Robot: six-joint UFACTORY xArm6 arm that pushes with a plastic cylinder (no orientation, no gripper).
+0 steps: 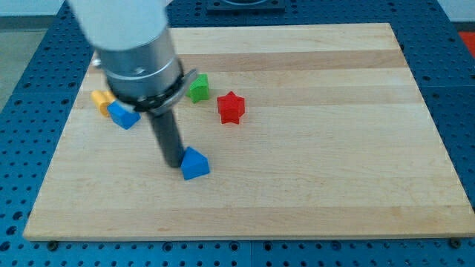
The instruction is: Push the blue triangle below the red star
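Observation:
The blue triangle (195,164) lies on the wooden board (312,148), left of centre and towards the view's bottom. The red star (231,107) sits above it and a little to the right. My tip (174,162) rests on the board right against the blue triangle's left side. The rod rises up and left to the arm's grey body, which hides part of the board's upper left.
A green block (198,88) lies left of the red star. A blue block (122,116) and a yellow block (102,99) sit near the board's left edge, partly behind the arm. Blue pegboard surrounds the board.

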